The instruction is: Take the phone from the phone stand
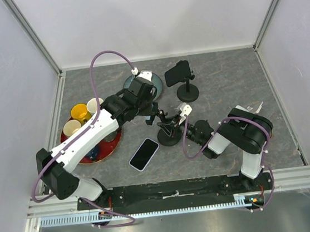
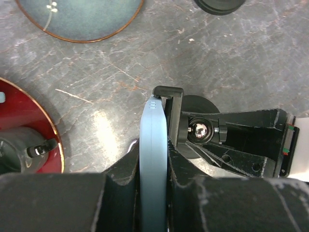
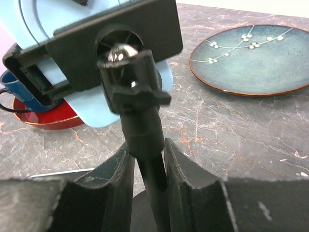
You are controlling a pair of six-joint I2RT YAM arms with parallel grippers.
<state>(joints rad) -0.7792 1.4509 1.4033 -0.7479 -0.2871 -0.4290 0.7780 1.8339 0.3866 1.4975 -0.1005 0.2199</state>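
A light-blue phone sits edge-on in the black clamp of a phone stand. My left gripper is shut on the phone, one finger on each face. In the right wrist view the phone shows behind the clamp plate and ball joint. My right gripper is shut on the stand's pole just under the ball joint. In the top view the two grippers meet at this stand mid-table, the left gripper from the left and the right gripper from the right.
A second stand holding a dark phone stands behind. A lavender phone lies flat in front. A blue plate is at the back, a red tray with cups on the left.
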